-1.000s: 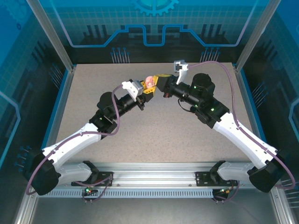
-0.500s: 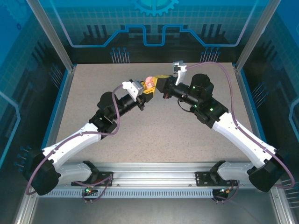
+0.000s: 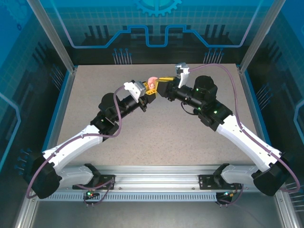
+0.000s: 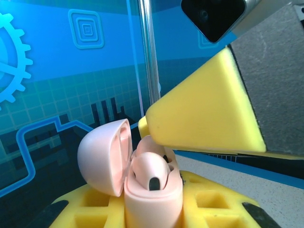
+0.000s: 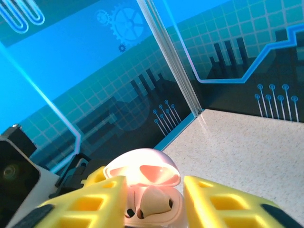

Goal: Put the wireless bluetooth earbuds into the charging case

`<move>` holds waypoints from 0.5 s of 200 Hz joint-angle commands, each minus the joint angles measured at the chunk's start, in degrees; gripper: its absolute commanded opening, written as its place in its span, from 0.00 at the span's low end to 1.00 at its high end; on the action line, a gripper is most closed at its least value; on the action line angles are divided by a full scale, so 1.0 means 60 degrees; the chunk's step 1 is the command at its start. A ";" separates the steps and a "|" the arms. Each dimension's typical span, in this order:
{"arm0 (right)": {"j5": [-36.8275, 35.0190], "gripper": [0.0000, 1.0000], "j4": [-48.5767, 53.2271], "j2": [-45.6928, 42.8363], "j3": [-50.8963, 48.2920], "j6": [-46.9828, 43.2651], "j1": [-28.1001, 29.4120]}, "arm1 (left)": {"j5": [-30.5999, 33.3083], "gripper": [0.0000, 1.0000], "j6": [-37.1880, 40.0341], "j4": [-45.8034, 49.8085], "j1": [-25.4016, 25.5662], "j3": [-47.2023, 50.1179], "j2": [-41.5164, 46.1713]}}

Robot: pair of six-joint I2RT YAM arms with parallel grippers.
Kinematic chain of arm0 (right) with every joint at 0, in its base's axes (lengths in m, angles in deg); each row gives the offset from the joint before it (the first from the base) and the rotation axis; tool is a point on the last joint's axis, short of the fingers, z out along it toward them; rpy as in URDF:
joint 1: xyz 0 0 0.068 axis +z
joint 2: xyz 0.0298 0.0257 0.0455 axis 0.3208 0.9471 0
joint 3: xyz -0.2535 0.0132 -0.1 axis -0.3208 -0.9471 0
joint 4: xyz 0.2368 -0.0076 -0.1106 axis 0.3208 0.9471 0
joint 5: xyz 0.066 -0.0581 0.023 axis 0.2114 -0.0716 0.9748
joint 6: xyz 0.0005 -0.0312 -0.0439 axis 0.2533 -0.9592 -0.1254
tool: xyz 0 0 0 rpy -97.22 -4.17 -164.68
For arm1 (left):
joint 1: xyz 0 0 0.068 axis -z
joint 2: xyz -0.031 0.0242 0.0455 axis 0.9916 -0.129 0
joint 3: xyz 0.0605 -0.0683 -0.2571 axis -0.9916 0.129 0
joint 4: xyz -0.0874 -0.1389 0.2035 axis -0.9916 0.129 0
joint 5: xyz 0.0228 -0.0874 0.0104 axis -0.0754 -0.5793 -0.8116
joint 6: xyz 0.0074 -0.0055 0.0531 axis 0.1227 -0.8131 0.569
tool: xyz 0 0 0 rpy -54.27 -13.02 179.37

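Above the far worktop (image 3: 156, 135), mid-air | my left end effector (image 3: 149, 90) grips the open pink charging case (image 4: 153, 204) | pale earbud (image 4: 151, 172) rests in its well | my right end effector (image 5: 154, 190) parted, just above | advice: press gently, straight down, case steady.

Open pink case (image 4: 153, 202), earbud (image 4: 149, 170) inside, between yellow fingers (image 4: 92, 202).

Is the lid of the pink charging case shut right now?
No, the lid stands swung open beside the pink charging case, with a pink earbud showing in its body.
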 commanded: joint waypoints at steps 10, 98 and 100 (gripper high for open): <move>0.0016 0.59 -0.0006 0.0054 0.0590 0.0006 -0.0028 | 0.0079 0.00 -0.0073 -0.0386 0.0073 -0.0393 0.0059; -0.0225 0.76 0.0411 -0.0661 0.0735 0.0263 -0.0568 | 0.0145 0.00 -0.0032 -0.0365 0.0067 -0.0346 0.0031; -0.0243 0.76 0.0444 -0.0670 0.0729 0.0258 -0.0580 | 0.0139 0.00 -0.0017 -0.0360 0.0067 -0.0339 0.0028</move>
